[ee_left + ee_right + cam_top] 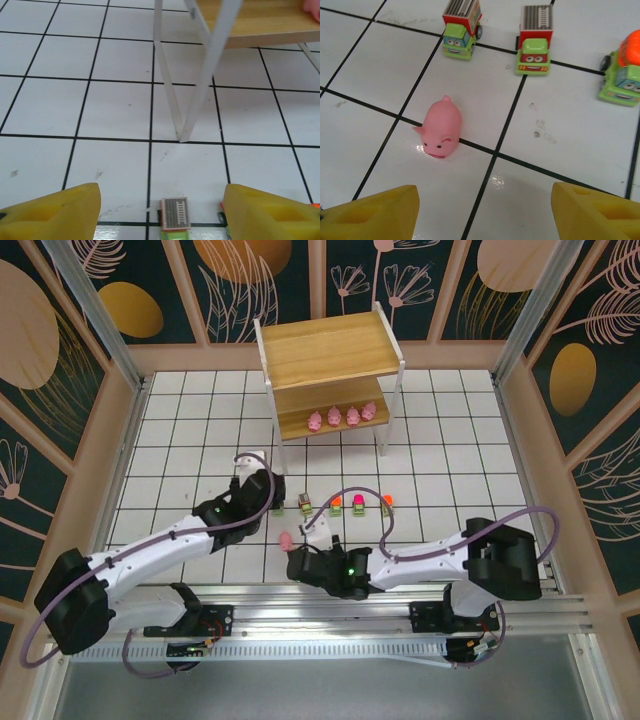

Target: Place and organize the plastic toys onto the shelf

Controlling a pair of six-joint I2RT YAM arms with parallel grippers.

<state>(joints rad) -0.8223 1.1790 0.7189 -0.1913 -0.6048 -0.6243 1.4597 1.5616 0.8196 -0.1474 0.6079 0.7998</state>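
Presently, the right gripper (pixel 484 189) stands open with its yellow pads wide apart and nothing between them. Just ahead of it a single rounded pink plastic pig (pixel 441 129) lies on the white gridded table (pixel 180 440), touching no finger. Beyond the pig, a row of blocky green plastic toy vehicles (pixel 336 504) sits side by side. The two at its left carry grey ribbed tops, the others orange or pink ones. The left gripper (pixel 161 192) is at the left end of this row, jaws likewise spread and empty, with one grey-topped vehicle (pixel 175 214) on the table well below its fingertips. Farthest away is the two-tier shelf of light wooden boards and white frame (pixel 330 350). Four small pink plastic pigs (pixel 342 417) are lined up on its lower board; the upper board is bare.
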